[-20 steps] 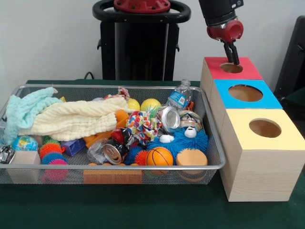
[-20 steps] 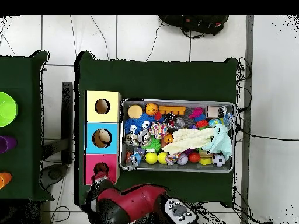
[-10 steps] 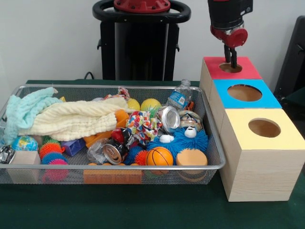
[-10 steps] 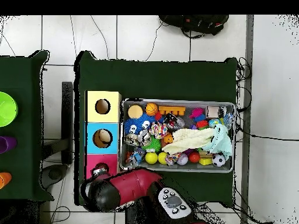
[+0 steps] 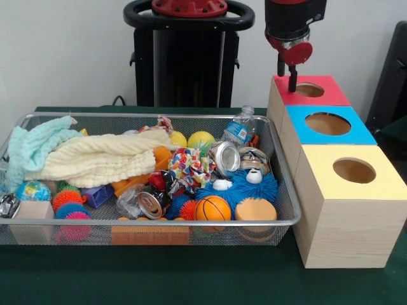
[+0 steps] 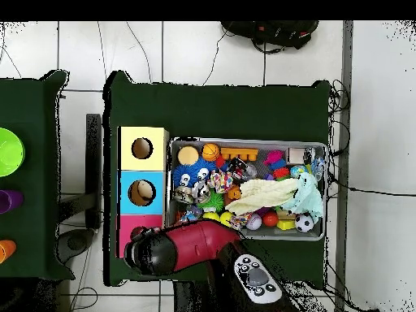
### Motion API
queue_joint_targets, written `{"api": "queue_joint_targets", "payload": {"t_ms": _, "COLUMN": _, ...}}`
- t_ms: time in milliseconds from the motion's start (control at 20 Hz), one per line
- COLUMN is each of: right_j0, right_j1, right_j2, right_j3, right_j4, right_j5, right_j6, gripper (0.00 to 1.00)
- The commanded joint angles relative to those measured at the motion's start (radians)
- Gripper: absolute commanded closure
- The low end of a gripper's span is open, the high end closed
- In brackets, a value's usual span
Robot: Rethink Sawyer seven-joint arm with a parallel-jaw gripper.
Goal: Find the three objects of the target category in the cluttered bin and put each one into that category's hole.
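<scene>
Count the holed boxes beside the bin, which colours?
3, in a row beside the bin: red box farthest from the front camera, under the gripper; blue box in the middle; yellow box nearest. None seems hidden.

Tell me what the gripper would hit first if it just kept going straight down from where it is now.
Probably the red box top, near its left edge beside the hole. The gripper points down at a slight tilt just above it, though depth is hard to judge.

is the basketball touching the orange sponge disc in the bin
Apart. The front view shows a thin gap with blue fuzz between the basketball and the orange sponge disc; they sit side by side at the bin's front rim.
</scene>
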Motion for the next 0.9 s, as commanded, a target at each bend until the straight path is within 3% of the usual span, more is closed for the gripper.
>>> {"api": "queue_joint_targets", "payload": {"t_ms": 50, "right_j0": -0.041, "right_j1": 0.005, "right_j2": -0.013, "right_j3": -0.059, "right_j4": -0.031, "right_j5": -0.010, "right_j6": -0.109, "gripper": 0.00}}
{"api": "queue_joint_targets", "payload": {"t_ms": 450, "right_j0": -0.048, "right_j1": 0.002, "right_j2": -0.009, "right_j3": -0.040, "right_j4": -0.035, "right_j5": -0.053, "right_j6": -0.092, "gripper": 0.00}}
{"api": "queue_joint_targets", "payload": {"t_ms": 650, "right_j0": -0.037, "right_j1": 0.019, "right_j2": -0.069, "right_j3": -0.062, "right_j4": -0.136, "right_j5": -0.076, "right_j6": -0.111, "gripper": 0.00}}
{"api": "queue_joint_targets", "payload": {"t_ms": 900, "right_j0": -0.056, "right_j1": 0.045, "right_j2": -0.125, "right_j3": -0.033, "right_j4": -0.289, "right_j5": -0.190, "right_j6": -0.125, "gripper": 0.00}}
